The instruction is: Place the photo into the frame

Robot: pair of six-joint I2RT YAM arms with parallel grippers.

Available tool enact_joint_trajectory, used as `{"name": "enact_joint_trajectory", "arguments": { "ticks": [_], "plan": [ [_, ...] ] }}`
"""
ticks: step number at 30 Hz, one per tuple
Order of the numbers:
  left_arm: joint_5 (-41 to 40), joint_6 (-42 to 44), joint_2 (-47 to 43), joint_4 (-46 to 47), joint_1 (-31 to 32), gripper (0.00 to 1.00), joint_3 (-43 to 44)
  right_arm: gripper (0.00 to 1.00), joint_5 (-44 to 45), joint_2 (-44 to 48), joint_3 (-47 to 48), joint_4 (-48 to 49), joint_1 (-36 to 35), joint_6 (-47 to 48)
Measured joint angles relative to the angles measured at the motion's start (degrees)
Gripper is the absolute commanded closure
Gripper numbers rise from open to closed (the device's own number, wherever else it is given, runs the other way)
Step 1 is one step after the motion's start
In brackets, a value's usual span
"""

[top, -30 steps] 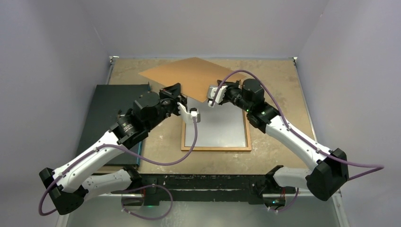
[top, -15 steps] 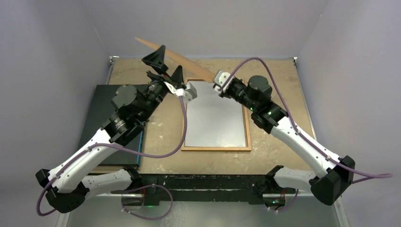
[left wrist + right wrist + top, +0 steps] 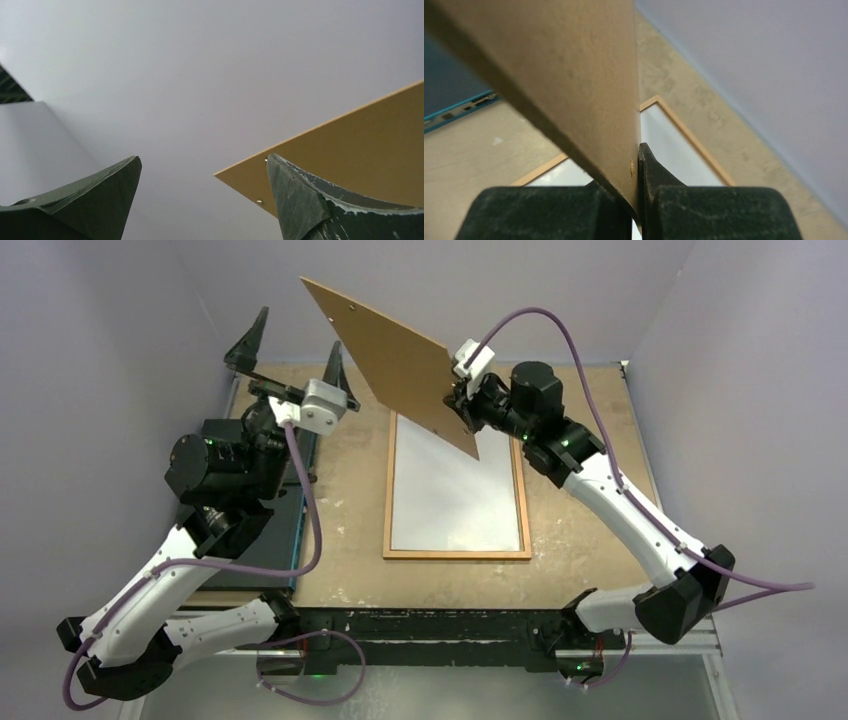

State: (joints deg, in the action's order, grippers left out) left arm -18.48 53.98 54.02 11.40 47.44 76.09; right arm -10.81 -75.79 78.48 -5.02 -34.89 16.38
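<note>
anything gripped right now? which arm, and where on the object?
Right gripper pinches the brown backing board by one edge, and the board is tilted up above the frame. Left gripper is open and holds nothing.

Left pincer (image 3: 300, 330) high, fingers wide apart; right pincer (image 3: 458, 405) aloft, tightly closed.

The backing board (image 3: 395, 365), a second ago held in the air over the far end of the tabletop (image 3: 345, 525) with its near edge over the far rail of the frame (image 3: 458, 555), has swung up. It now hangs steeply tilted in the air, clamped at the middle of its right edge by the right gripper (image 3: 462, 405) alone. The frame's far end is uncovered. The left gripper (image 3: 292, 355) has left the board's near edge and pulled away to the far left, jaws spread wide, well apart from the board.
</note>
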Motion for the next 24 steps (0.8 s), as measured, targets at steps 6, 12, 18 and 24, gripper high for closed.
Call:
{"name": "enact_joint_trajectory", "arguments": {
  "ticks": [6, 12, 18, 24],
  "plan": [
    [-9.27, -3.87, 1.25, 6.19, 0.00, 0.00, 1.42, 1.00, -10.16, -2.49, 3.93, -7.72, 7.17, -10.75],
    [-14.14, -12.96, 2.03, -0.81, -0.57, 0.00, 3.48, 1.00, -20.59, -2.69, 4.90, -12.39, 13.97, -22.60],
    [-7.76, -25.86, 7.48, -18.51, -13.64, 0.02, 6.05, 1.00, -36.94, -3.72, 3.48, -13.62, 20.61, -32.89],
    [8.31, -37.46, 20.02, -32.85, -32.87, 0.04, 10.32, 1.00, -46.82, -2.29, -6.78, -8.02, 27.67, -43.10]
  ]
}}
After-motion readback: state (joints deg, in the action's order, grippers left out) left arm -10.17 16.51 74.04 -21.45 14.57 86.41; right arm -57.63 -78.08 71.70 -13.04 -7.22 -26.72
